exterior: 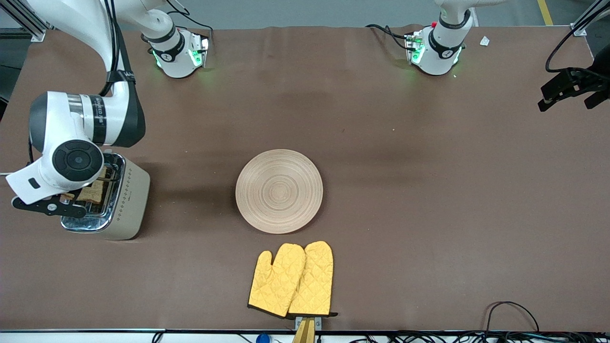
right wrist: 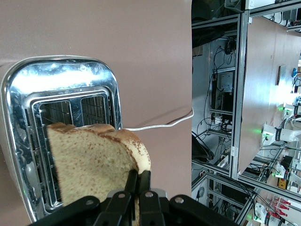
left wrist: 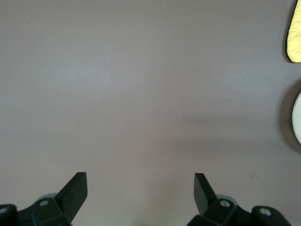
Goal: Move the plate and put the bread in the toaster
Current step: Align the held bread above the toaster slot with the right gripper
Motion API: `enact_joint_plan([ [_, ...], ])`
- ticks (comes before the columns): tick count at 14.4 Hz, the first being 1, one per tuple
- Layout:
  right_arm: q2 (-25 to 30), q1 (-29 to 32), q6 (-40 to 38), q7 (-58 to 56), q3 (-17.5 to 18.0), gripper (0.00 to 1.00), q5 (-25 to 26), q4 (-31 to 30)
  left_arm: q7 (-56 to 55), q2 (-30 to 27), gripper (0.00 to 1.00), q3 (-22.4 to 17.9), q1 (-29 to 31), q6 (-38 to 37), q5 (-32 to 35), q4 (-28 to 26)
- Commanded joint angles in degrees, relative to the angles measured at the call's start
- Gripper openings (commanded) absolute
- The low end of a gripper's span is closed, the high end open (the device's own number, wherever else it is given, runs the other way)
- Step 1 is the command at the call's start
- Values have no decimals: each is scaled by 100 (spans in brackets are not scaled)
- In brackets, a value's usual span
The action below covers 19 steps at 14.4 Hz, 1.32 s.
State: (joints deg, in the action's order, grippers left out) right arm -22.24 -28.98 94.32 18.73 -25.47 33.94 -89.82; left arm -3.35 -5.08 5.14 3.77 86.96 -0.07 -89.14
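Right wrist view shows the right gripper (right wrist: 138,186) pinching the bread (right wrist: 91,160) by its crust, directly over the toaster (right wrist: 61,94) and its open slots. That toaster stands at the right arm's end of the table. Mid-table lies the plate (exterior: 279,191), with yellow mitts (exterior: 291,280) nearer the front camera. Off at its own end, the left gripper (left wrist: 141,193) waits, spread wide above bare tabletop.

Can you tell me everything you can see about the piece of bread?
The bread is one tan, speckled slice with a darker brown crust along its top edge. It looks soft and whole. The right gripper pinches it by one edge, fingers shut on it, holding it on edge over the toaster, partly above the open slots in the shiny chrome top. Whether its lower edge is already inside a slot cannot be seen. Only the fingers visibly touch it.
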Motion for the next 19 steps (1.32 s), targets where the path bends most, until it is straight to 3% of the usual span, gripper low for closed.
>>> enact_joint_plan([
  [1, -87, 33, 112, 114, 25, 0, 156, -54, 54, -63, 100, -13, 1, -83, 16, 54],
  [7, -544, 59, 683, 492, 25, 1, 156, -36, 45, -45, 100, -39, 19, -83, 33, 54],
  [8, -579, 120, 780, 518, 34, 8, 130, -36, 45, -37, 100, -30, 19, -57, 94, 63],
  [9, -684, 234, 859, 579, 43, 35, 69, -1, 36, -19, 100, -22, 10, -31, 165, 63],
  [10, -798, 339, 973, 597, 77, 78, 60, -10, 28, 24, 100, -22, 10, -22, 174, 72],
  [11, -869, 340, 1061, 597, 86, 100, 8, -18, 1, 68, 100, -22, 1, -21, 183, 133],
  [15, -817, 69, 1010, 562, 122, 100, -1237, 209, -8, 183, 100, -4, 10, 22, 174, 265],
  [17, -651, -46, 695, 527, 130, 100, -1984, 507, -16, 183, 100, -13, 1, 22, 174, 265],
  [19, -484, -169, 334, 474, 130, 100, -2400, 798, -16, 174, 100, -4, 1, 5, 174, 265],
])
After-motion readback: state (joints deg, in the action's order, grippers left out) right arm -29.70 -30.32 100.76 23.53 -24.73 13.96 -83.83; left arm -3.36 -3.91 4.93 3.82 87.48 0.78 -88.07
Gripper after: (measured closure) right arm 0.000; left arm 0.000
